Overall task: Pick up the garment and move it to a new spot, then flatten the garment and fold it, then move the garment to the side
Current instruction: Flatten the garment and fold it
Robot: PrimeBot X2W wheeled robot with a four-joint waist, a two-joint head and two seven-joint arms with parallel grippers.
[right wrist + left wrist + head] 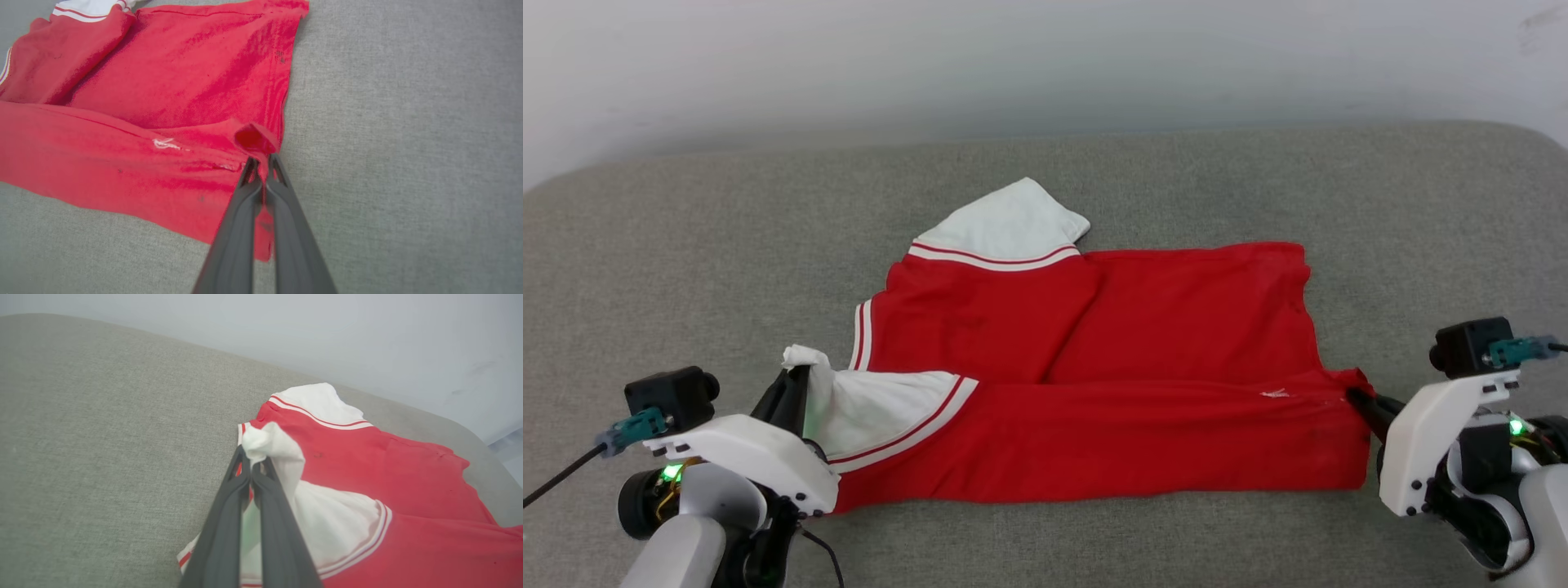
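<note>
The jersey [1143,343] lies between the tools. Left tool [799,377] grips its white sleeve [882,408]; right tool [1354,397] grips the hem corner [255,141]

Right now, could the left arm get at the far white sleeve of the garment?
Probably not yet: the left tool is shut on the near sleeve. The way across the garment to the far sleeve looks free, once it lets go.

garment [1176,327] | red jersey, white striped sleeves | near long edge folded over | grey cushion
</note>
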